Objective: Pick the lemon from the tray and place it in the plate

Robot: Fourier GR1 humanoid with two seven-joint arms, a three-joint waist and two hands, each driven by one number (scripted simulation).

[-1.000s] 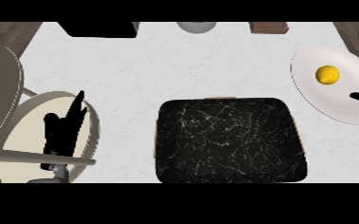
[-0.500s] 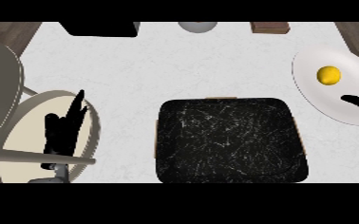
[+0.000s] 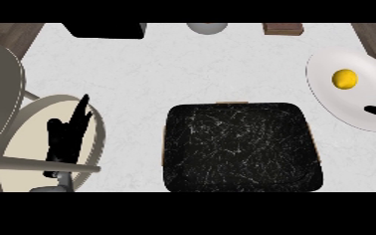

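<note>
White counter point(image 3: 183, 64), small round yellow lemon point(image 3: 344, 78) on plate point(image 3: 323, 87), black tray point(image 3: 241, 148) nr centre.

A kitchen: a pale marble-look counter point(image 3: 183, 69) carries a dark tray point(image 3: 241, 149) near, a white plate point(image 3: 330, 97) at right.

Black fingertip at right edge has moved slightly since earlier frames

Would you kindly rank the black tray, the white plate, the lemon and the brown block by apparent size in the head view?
1. Black tray, clearly largest.
2. White plate, though the right edge cuts it off, so its full extent is unsure.
3. Brown block and lemon: these look alike, so I would not rank them.
</note>
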